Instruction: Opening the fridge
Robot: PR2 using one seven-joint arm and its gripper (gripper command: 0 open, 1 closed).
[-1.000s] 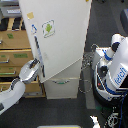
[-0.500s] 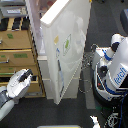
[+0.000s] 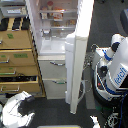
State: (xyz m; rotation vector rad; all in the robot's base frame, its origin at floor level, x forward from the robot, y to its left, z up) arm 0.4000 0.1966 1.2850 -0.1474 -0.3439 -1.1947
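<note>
blue lettering on white robot body (image 3: 119,75), too blurred to read, no other legible txt

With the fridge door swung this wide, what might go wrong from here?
1. The open door stands edge-on, close beside the white-and-blue robot body; swinging further, it may strike it or the cables at its base.
2. The gripper sits low at the exterior view's left, apart from the door; nothing holds the door, so it may drift.
3. The fridge shelves hold items, now exposed.
</note>
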